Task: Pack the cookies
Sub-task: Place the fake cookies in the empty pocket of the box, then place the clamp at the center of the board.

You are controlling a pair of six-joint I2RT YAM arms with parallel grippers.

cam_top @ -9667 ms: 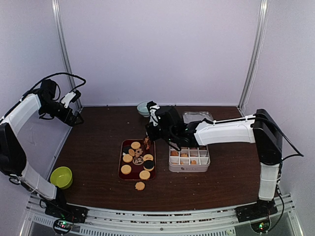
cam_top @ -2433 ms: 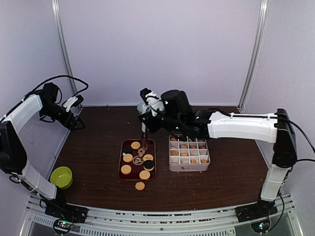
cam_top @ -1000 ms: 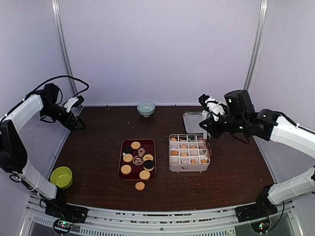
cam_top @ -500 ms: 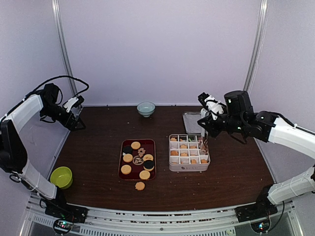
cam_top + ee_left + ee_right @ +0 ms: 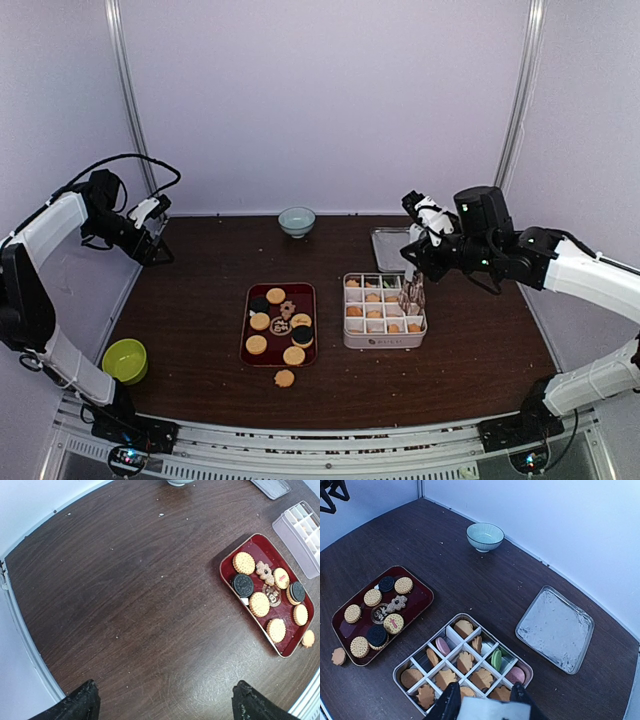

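Left gripper (image 5: 167, 704), jaws wide apart, hangs over the table (image 5: 125, 590). Right gripper (image 5: 485, 702) hovers above the divided box (image 5: 396, 671); it is partly open. Cookies (image 5: 465, 662) lie in the box and on the red tray (image 5: 420, 598), with one loose cookie (image 5: 339, 656) beside the tray.

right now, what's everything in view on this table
red tray: one, red; centre
tray cookies: nine, golden, dark, brown; on it
loose cookie: one, golden; table, by tray
divided box: one, silvery; right of tray
boxed cookies: about thirteen, mostly golden, two pink, one green
lid: one, silvery; behind box
small bowl: one, pale blue; back centre
green bowl: one, green; near left
left pincer: one, black, open; far left
right pincer: one, dark; over box's right side
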